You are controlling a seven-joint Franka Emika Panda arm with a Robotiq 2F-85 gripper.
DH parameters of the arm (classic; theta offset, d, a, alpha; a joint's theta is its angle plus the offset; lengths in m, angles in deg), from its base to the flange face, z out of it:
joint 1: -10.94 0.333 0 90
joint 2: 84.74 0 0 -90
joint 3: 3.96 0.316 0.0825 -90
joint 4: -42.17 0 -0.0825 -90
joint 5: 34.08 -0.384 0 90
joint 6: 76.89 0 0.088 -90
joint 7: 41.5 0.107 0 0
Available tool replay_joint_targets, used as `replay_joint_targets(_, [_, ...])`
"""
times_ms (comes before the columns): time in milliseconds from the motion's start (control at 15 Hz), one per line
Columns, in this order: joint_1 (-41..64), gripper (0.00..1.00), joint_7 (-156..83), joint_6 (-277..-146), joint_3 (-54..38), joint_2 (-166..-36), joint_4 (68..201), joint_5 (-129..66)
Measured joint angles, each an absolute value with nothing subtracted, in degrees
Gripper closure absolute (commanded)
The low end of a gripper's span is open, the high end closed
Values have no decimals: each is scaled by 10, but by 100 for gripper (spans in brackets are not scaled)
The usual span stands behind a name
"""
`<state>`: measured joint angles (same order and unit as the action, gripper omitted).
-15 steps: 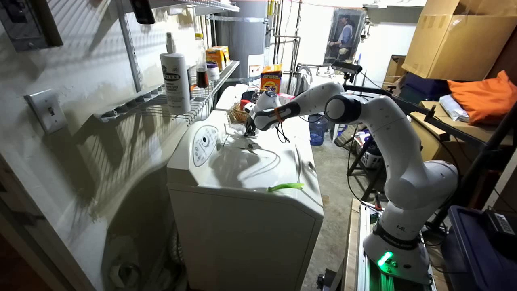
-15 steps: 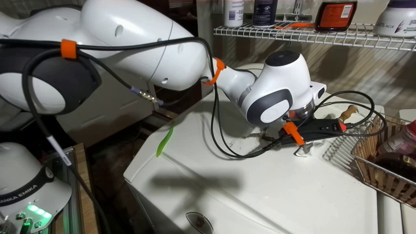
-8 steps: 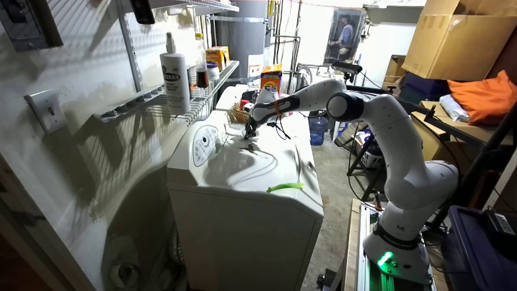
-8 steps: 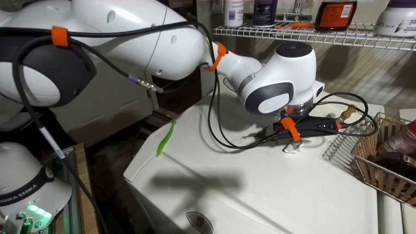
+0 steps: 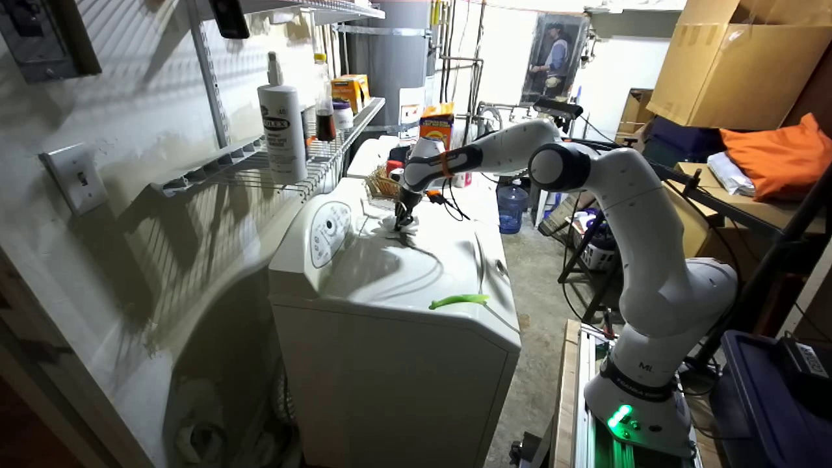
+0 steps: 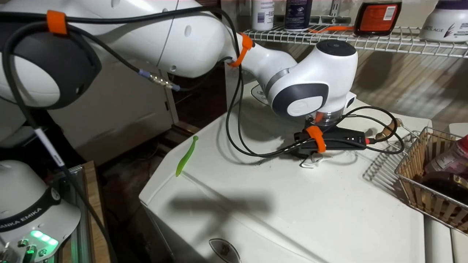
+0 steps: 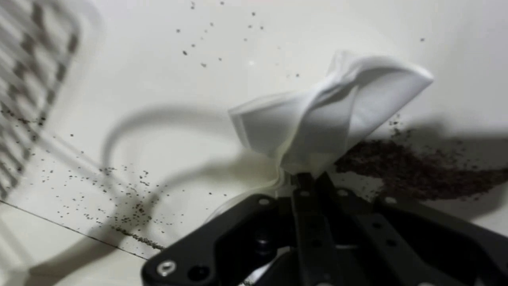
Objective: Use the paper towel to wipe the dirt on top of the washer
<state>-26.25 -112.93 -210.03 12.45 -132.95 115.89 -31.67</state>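
Pinching the crumpled white paper towel (image 7: 325, 115) between its fingertips, the claw (image 7: 310, 177) points down just beside the dark dirt pile (image 7: 405, 171) on the washer surface (image 6: 310, 212). In the wrist view, the paper towel's edge appears to meet the pile, though I cannot tell whether they touch. Loose specks (image 7: 139, 207) lie scattered apart from the pile. Well away from it, a green curved item (image 6: 186, 157) and a wire-framed basket (image 6: 420, 193) sit on opposite sides of the pile.

"EMIKA" on robot base (image 6: 40, 213), "OLAGE" on jar (image 6: 446, 23)
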Motion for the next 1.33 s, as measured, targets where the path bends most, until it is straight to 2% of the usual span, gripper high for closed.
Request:
replay_joint_targets(267, [-250, 99, -1139, -2057, 108, -1316, 1168, -361])
replay_joint_targets(467, [-248, 99, -1139, -2074, 108, -1307, 1184, -361])
replay_joint_targets(667, [-239, 99, -1143, -2170, 94, -1289, 1222, -347])
replay_joint_targets(1000, [-182, 99, -1169, -2345, 11, -1256, 1302, -323])
replay_joint_targets(1333, [-118, 99, -1163, -2496, -79, -1278, 1330, -241])
